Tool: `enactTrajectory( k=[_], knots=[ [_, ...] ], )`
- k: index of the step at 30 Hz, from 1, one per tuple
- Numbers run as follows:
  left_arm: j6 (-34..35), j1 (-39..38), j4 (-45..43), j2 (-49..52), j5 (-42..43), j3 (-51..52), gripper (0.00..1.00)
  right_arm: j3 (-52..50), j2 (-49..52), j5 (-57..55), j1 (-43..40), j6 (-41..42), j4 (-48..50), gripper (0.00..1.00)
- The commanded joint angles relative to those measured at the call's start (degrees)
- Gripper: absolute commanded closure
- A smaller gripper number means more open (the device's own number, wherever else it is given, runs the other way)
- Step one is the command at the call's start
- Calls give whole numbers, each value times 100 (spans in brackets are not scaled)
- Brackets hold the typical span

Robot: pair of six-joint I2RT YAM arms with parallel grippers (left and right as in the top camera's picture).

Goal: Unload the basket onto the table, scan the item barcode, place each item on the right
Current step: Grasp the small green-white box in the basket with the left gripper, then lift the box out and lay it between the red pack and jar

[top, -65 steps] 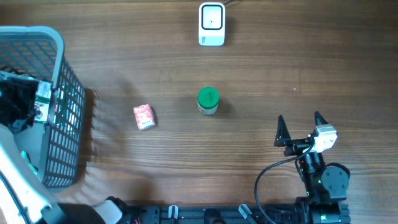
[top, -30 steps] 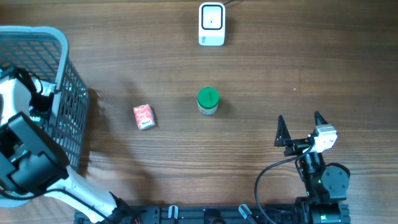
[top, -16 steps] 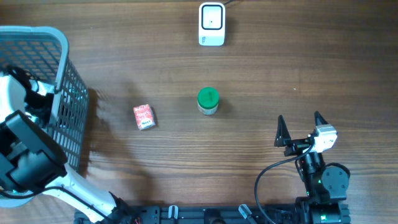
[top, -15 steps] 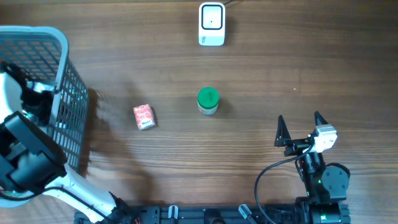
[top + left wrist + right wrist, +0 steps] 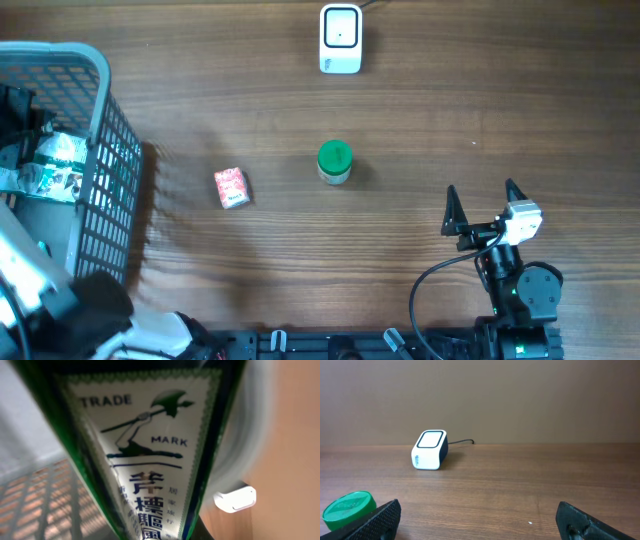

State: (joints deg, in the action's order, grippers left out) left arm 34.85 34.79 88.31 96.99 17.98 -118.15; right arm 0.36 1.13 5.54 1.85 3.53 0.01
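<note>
The left fingers [image 5: 22, 112] are clamped on the green-and-white packet [image 5: 150, 460] inside the basket [image 5: 100, 120], well apart from the scanner [image 5: 340, 38]. The pickup looks done, while carrying and scanning remain. The right fingers [image 5: 382, 517] stand wide and empty.

1. table [image 5: 450, 110]: wood grain, smooth and pretty matt
2. basket [image 5: 110, 190]: grey plastic mesh
3. scanner [image 5: 340, 40]: smooth white plastic
4. green box [image 5: 150, 460]: smooth printed paper label
5. jar lid [image 5: 334, 157]: green plastic
</note>
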Motion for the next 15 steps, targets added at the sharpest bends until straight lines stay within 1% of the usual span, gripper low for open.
enactTrajectory(
  k=[1,3,4,7,8,10,15],
  knots=[
    [17,-986,-63,-807,280,-107,94,-7,-9,31,22,-48,31,0],
    [15,-1784,-125,-935,131,-107,92,-7,-9,31,22,-50,31,0],
    [17,-2356,-179,-927,-136,-105,91,-7,-9,31,22,-48,31,0],
    [20,-3626,-236,-691,-1128,-105,91,-7,-9,31,22,-50,31,0],
    [66,-3930,-240,-605,-1381,-105,91,-7,-9,31,22,-50,31,0],
    [229,-4216,-317,-455,-1663,-105,90,-7,-9,31,22,-50,31,0],
    [227,-4218,-315,52,-1663,-96,89,-7,-9,31,22,-50,31,0]
  ],
)
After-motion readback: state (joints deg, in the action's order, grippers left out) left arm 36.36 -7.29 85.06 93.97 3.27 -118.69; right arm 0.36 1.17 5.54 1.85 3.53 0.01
